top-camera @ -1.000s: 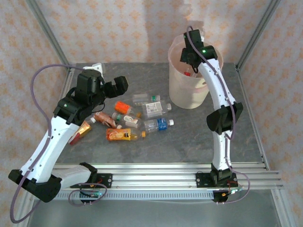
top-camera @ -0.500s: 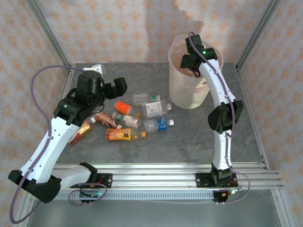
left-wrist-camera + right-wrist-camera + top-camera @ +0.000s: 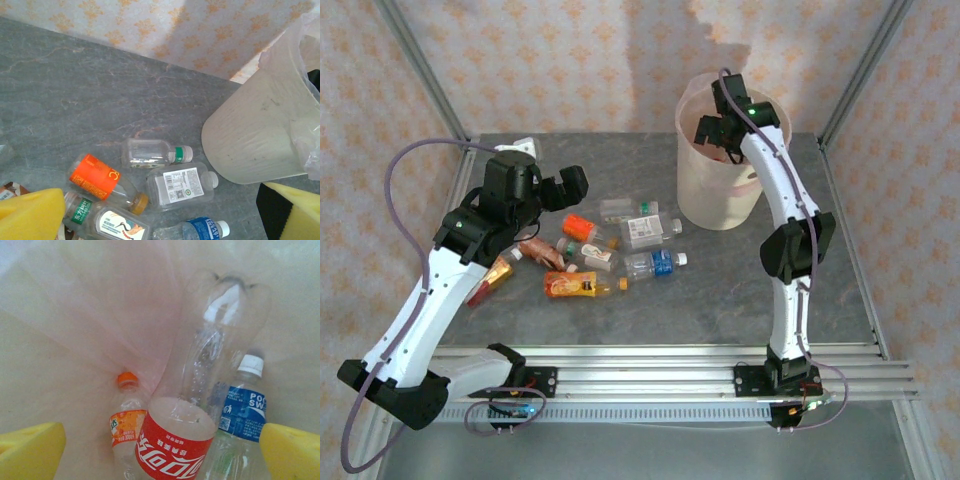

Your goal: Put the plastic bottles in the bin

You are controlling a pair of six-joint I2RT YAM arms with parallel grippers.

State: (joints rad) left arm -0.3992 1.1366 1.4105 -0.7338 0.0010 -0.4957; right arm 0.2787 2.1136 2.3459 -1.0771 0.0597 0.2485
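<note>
Hovering over bin (image 3: pixel 716 200) — right tool (image 3: pixel 713 131) spread wide, bottles (image 3: pixel 186 405) just below

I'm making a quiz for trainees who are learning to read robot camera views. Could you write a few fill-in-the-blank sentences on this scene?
1. The red-labelled bottle lies inside the ____.
2. The orange-labelled bottle beside it has an ____ cap.
3. The blue-labelled bottle there has a ____ cap.
4. The left pincer and right pincer both stand ____.
Missing words: bin; orange; white; open.
</note>
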